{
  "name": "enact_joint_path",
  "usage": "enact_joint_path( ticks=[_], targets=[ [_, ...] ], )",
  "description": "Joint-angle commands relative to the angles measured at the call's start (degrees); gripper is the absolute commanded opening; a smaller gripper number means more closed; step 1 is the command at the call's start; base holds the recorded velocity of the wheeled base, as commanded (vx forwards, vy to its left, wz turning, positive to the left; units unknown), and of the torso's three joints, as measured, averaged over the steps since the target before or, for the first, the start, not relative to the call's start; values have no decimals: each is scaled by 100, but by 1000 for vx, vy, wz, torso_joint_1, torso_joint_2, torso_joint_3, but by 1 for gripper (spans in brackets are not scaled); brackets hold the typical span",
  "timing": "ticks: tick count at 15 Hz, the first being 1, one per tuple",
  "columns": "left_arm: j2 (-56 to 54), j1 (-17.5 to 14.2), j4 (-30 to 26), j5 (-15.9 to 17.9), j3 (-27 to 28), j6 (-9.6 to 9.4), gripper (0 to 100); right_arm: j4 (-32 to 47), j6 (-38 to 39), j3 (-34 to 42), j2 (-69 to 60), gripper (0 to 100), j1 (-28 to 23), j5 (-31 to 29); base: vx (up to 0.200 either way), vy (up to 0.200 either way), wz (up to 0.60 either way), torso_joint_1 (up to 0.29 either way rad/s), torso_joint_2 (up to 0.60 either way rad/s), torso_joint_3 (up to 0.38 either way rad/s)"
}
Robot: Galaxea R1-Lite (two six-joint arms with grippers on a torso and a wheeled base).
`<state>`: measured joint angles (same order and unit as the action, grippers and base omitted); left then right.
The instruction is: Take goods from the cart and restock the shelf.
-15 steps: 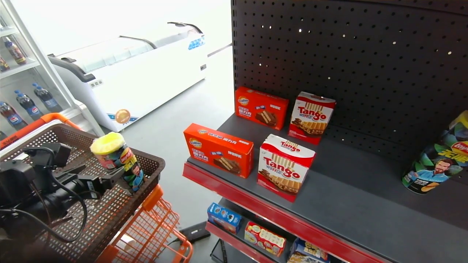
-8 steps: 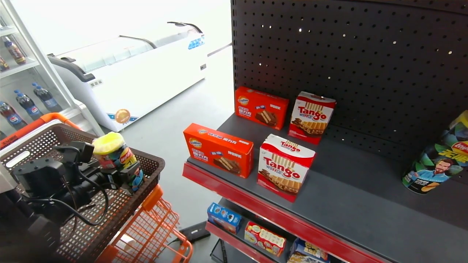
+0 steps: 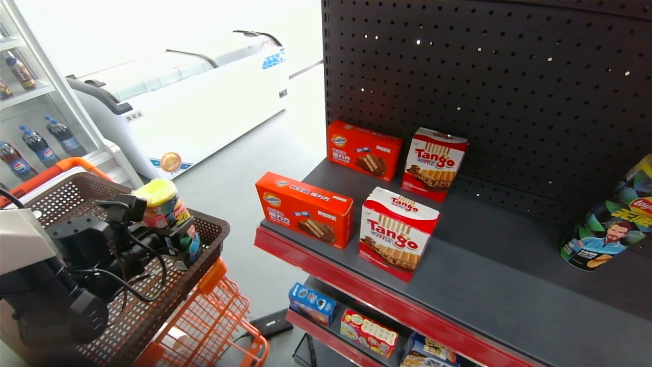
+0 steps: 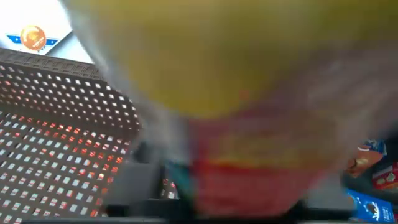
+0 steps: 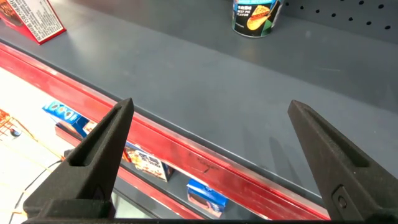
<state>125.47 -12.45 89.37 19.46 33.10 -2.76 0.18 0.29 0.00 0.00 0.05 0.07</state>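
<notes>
A chips can [image 3: 162, 209] with a yellow lid stands tilted in my left gripper [image 3: 175, 238], which is shut on its lower body, inside the right end of the brown cart basket [image 3: 209, 224]. Up close in the left wrist view, the can [image 4: 249, 74] appears as a yellow and red blur. The grey shelf [image 3: 489, 285] holds two orange biscuit boxes [image 3: 304, 209], two red-and-white wafer boxes [image 3: 396, 233] and another chips can [image 3: 608, 227] at the far right. My right gripper [image 5: 217, 163] hangs open over the shelf's red front edge [image 5: 186, 140], with nothing between its fingers.
The orange cart frame [image 3: 204, 326] sits left of the shelf. A black pegboard [image 3: 484, 76] backs the shelf. Lower shelves carry small snack packs [image 3: 368, 332]. A white chest freezer [image 3: 193, 102] and a drinks fridge [image 3: 30, 127] stand behind the cart.
My left arm has moved right and slightly down over the basket to the chips can. Everything on the shelf stays where it was.
</notes>
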Motion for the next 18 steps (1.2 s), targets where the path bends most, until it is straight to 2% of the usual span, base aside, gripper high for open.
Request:
enact_joint_path(
  ticks=[1, 4, 8, 12, 15, 17, 18],
  targets=[
    [39, 49, -7, -3, 56, 21, 0, -1, 6, 0, 0, 100, -5, 1, 0, 0, 0, 0, 0, 0],
    [-5, 58, 28, -12, 83, 3, 0, -1, 6, 0, 0, 100, 4, 1, 0, 0, 0, 0, 0, 0],
    [-1077, 199, -165, -188, 223, 12, 0, -1, -3, 0, 0, 100, 4, 1, 0, 0, 0, 0, 0, 0],
    [-2545, 287, -1537, -91, 232, 3, 0, -1, -3, 0, 0, 100, 4, 1, 0, 0, 0, 0, 0, 0],
    [-3054, 489, -1651, 102, 21, 47, 0, -1, 6, 0, 0, 100, 4, 1, 0, 0, 0, 0, 0, 0],
    [-3213, 673, -1827, 102, 109, 152, 0, -1, -3, 0, 0, 100, 4, 1, 0, 0, 0, 0, 0, 0],
    [-3265, 744, -1747, 67, -163, 117, 0, -1, -3, 0, 0, 100, 4, 1, 0, 0, 0, 0, 0, 0]
  ],
)
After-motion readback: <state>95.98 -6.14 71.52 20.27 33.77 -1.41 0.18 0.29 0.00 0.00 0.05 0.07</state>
